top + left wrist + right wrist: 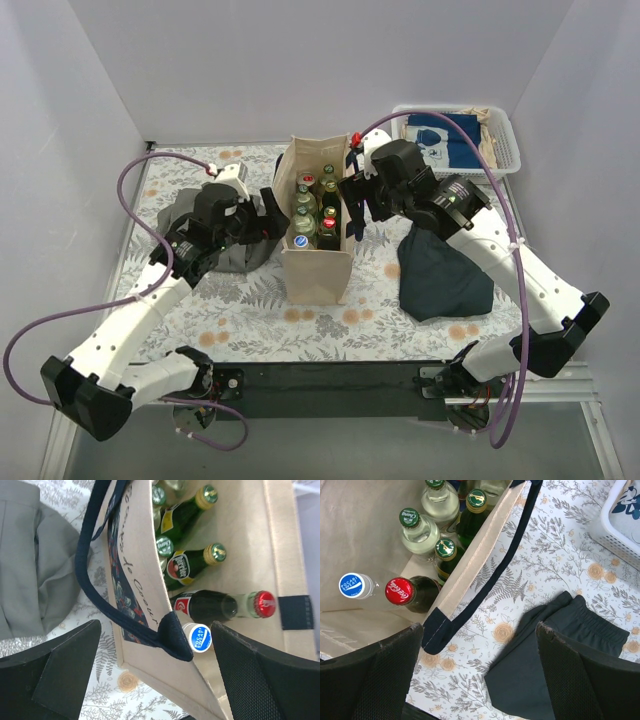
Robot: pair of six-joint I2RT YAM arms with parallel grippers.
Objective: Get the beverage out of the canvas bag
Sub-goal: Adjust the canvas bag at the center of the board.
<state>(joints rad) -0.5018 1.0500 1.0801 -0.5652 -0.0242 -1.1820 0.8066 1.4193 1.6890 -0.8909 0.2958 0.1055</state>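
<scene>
bag: canvas bag [318, 268] stands upright mid-table between the two grippers, top open
bottles [315, 212]: all inside the bag, standing, caps up
near end of bag: blue-capped Pocari bottle [351, 585] right beside red-capped cola bottle [400, 591]
farther in: green bottles [445, 548] with gold caps, clear bottles [410, 518] with green caps
left gripper [155, 630]: jaws apart, gripping nothing; straddles the bag's left wall at the handle base, one finger outside, one over the opening; contact with the wall, cannot tell
right gripper [477, 630]: jaws apart, gripping nothing; straddles the bag's right wall at the handle base, one finger over the opening, the other over the navy cloth
left handle [92, 550]: navy, loops outside the wall
right handle [506, 560]: navy, hangs outside along the wall
grey cloth [178, 205]: crumpled left of bag, under left arm
navy cloth [440, 275]: heaped right of bag, under right arm
basket [507, 152]: white, far right corner, blue and white fabric in it
table [250, 310]: floral cover
</scene>
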